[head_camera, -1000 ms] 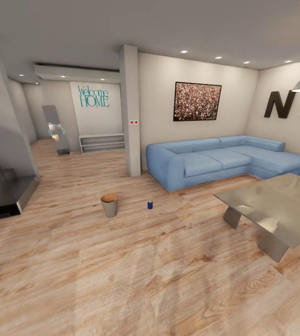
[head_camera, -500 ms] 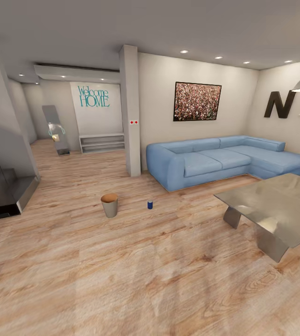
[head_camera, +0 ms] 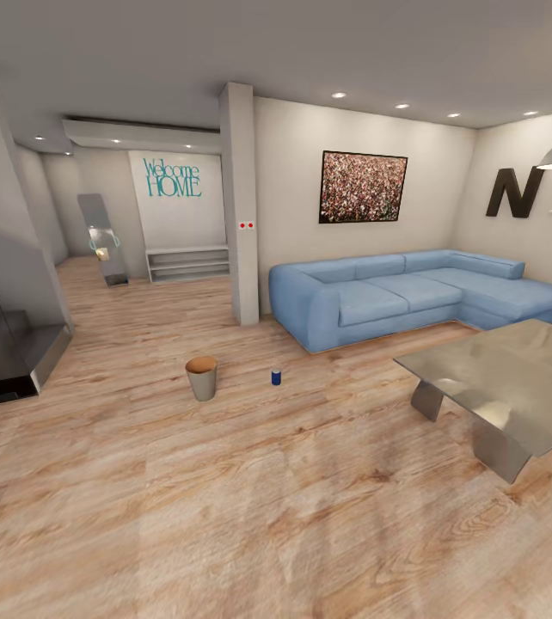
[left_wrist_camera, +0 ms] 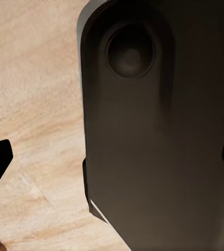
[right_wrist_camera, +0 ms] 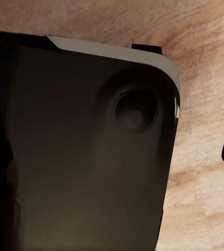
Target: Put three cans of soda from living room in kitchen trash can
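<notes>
Bin [head_camera: 201,377] w/ tan rim stands upright on plank floor [head_camera: 224,499], dark blue soda can [head_camera: 276,376] near it, apart, before sofa [head_camera: 414,297]. Both wrist cams face robot's dark bodywork, arms prob. tucked for driving; can't tell either hand's opening or hold.

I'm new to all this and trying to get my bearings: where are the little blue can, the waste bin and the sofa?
Blue can [head_camera: 276,376]: head view, middle of its side.
Waste bin [head_camera: 202,384]: head view, grey outer wall.
Sofa [head_camera: 396,294]: head view, seat cushion.
</notes>
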You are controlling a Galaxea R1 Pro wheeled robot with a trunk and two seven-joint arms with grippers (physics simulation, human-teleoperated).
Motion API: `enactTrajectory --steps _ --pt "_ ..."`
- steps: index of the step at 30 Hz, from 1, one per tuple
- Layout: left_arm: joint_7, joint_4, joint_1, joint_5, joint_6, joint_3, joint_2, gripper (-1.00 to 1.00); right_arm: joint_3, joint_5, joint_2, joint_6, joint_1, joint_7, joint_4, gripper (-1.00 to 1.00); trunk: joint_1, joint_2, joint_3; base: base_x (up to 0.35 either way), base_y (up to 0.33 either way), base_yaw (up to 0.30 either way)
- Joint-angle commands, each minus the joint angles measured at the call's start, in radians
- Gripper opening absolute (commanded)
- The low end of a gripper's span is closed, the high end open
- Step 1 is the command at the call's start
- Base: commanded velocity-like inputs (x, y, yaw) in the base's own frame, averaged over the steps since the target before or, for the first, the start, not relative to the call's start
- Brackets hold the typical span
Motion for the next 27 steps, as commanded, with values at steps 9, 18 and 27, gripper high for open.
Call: enactTrajectory --steps 9,18,27 --pt "0.005 -0.064 -0.010 0.000 0.000 -0.002 0.003 1.00 0.000 0.004 -0.002 0.000 -0.003 0.067 -0.019 1.00 0.000 0.000 0.000 0.000 0.000 0.000" --pt "0.003 -0.314 -0.015 0.005 0.007 0.002 0.009 1.00 0.001 0.007 -0.003 0.000 -0.007 0.088 -0.204 1.00 0.000 0.000 0.000 0.000 0.000 0.000" --pt "0.004 -0.651 -0.010 0.007 0.051 0.009 0.008 1.00 0.002 0.007 -0.003 0.017 -0.007 0.092 -0.523 1.00 0.000 0.000 0.000 0.000 0.000 0.000"
